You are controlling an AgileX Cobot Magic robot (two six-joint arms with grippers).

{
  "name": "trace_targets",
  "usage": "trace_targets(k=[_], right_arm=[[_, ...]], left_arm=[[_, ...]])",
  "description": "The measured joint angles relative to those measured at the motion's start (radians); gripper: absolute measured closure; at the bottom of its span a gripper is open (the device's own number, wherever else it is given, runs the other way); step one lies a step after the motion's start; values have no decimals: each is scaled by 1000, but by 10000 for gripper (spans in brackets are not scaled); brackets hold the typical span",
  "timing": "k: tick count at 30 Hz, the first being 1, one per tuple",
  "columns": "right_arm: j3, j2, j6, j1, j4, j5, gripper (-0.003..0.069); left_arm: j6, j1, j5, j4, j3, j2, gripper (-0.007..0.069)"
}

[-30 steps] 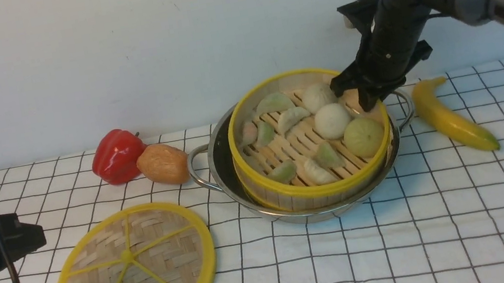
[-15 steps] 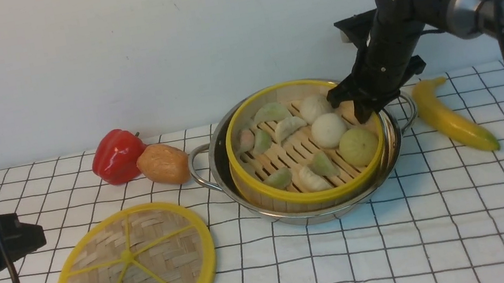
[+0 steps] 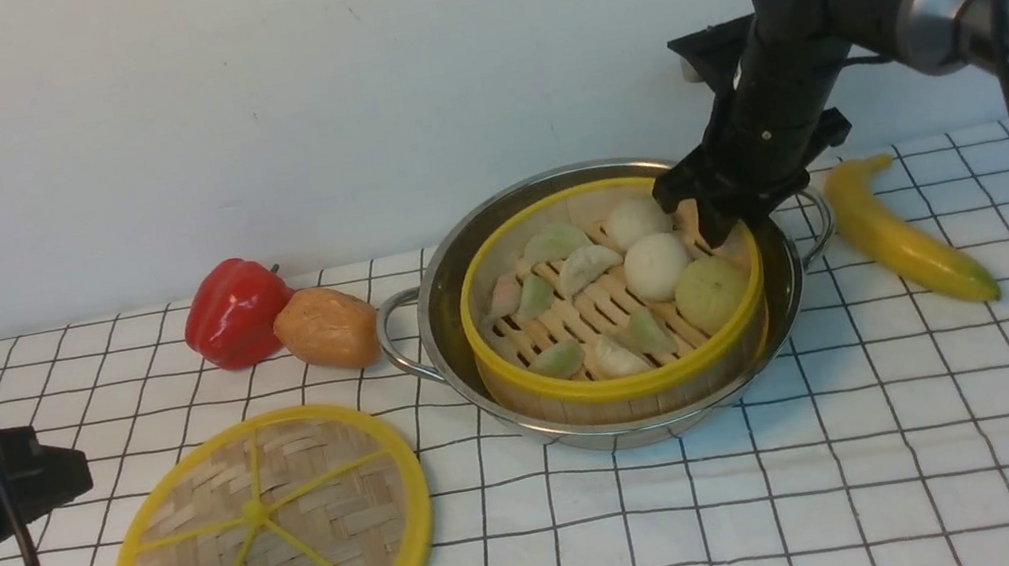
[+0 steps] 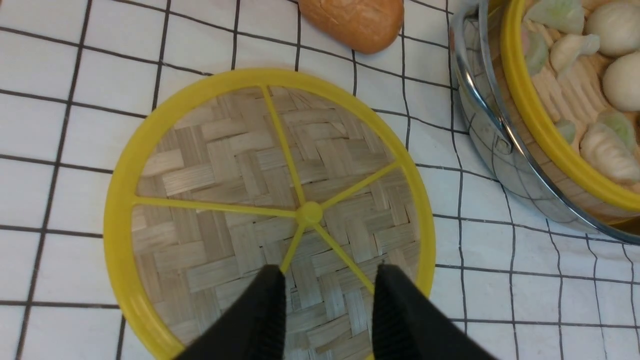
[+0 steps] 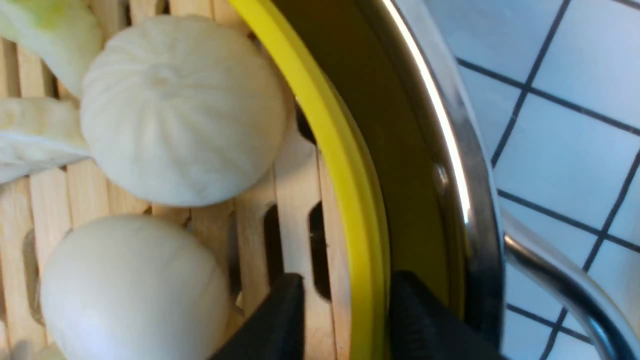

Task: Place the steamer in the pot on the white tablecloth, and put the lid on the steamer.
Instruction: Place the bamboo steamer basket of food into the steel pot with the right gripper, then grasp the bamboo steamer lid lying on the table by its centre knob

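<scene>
white tablecloth (image 3: 898,464) (black grid), pot (image 3: 450,332), lid (image 3: 271,548), pepper (image 3: 234,311), banana (image 3: 902,235)

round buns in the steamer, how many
3: far white bun beside the right tool, middle white bun, greenish bun nearest the front. The tool may hide another.

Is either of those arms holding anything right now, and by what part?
Apparently nothing. The right tool straddles the yellow rim of the steamer, but a gap shows beside it. The left tool hangs open to the left of the lid.
</scene>
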Motion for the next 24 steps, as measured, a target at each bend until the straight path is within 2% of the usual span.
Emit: trace_targets(k=[3,7,18,21,24], right_arm=[[0,-1,0,0,1,0,326],[0,-2,0,0,1,0,300],[-96,-77,14,-5,7,3,293],[-112,-131,19,-16,42,1,293],[-118,-239,19,-57,125,2,293]], left_arm=[[0,0,0,0,0,0,382],[0,0,0,0,0,0,382],[0,0,0,-15,5,1,382],[0,-7,-1,-48,6,12,382],[1,-75,-20,-60,6,56,382]])
